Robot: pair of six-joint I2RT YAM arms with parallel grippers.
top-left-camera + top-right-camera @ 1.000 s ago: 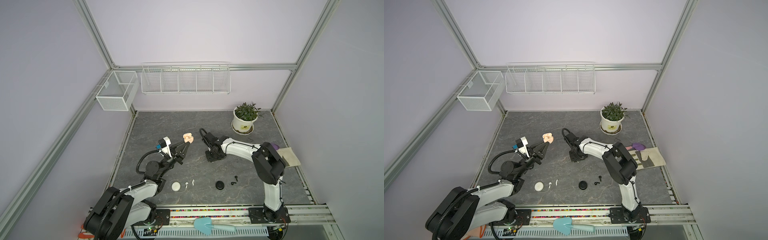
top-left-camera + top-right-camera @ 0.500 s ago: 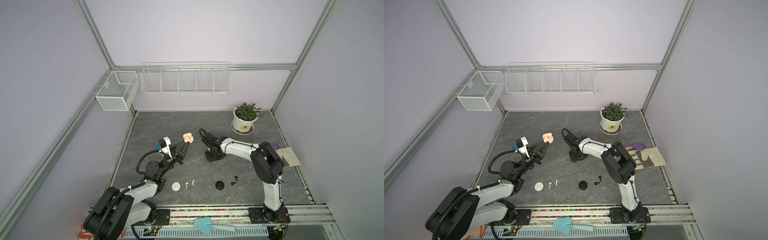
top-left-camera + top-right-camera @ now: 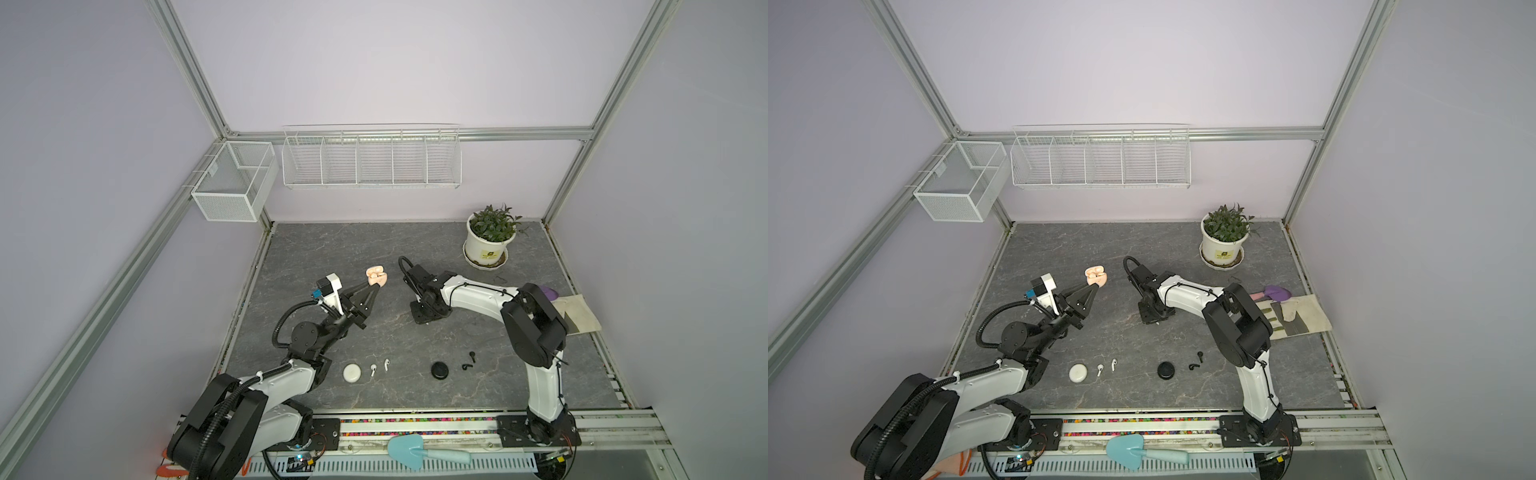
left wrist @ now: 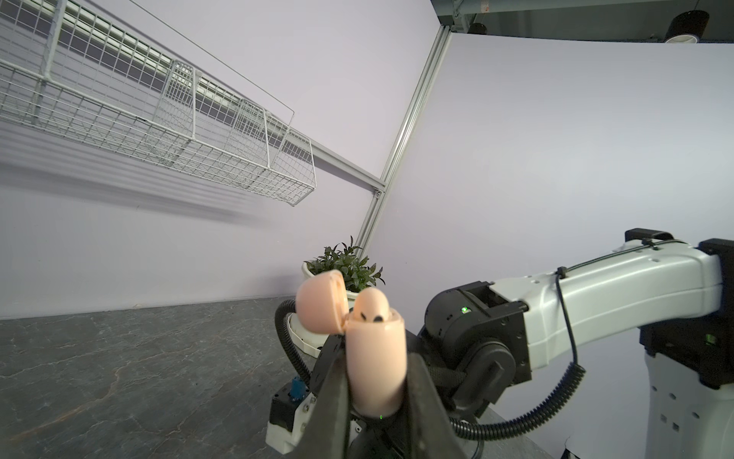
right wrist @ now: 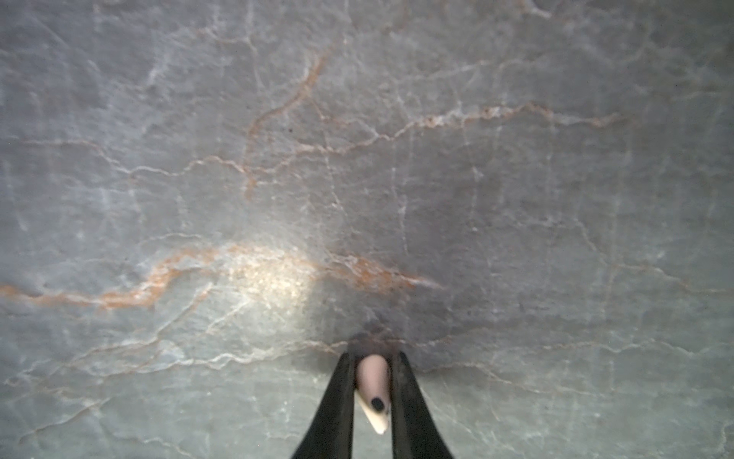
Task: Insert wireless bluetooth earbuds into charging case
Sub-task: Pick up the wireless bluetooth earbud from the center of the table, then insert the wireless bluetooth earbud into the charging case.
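Note:
My left gripper [image 4: 376, 381] is shut on a pale pink charging case [image 4: 375, 357], held up above the table with its lid swung open. One pink earbud [image 4: 371, 304] sits in the case. In both top views the case [image 3: 376, 276] [image 3: 1096, 276] hangs left of the right arm. My right gripper [image 5: 373, 357] points straight down at the table and is shut on a second pale pink earbud [image 5: 371, 381], stem towards the camera. In a top view this gripper [image 3: 424, 316] stands at mid-table.
Near the front lie a white round case [image 3: 352, 372] with two white earbuds [image 3: 373, 368] [image 3: 387, 364], and a black case [image 3: 439, 370] with two black earbuds [image 3: 472, 354] [image 3: 467, 366]. A potted plant [image 3: 490, 241] stands at the back right, a cloth [image 3: 577, 311] at the right edge.
The right gripper's jaws have closed in on the pink earbud at the table. The left arm with the open case has held still.

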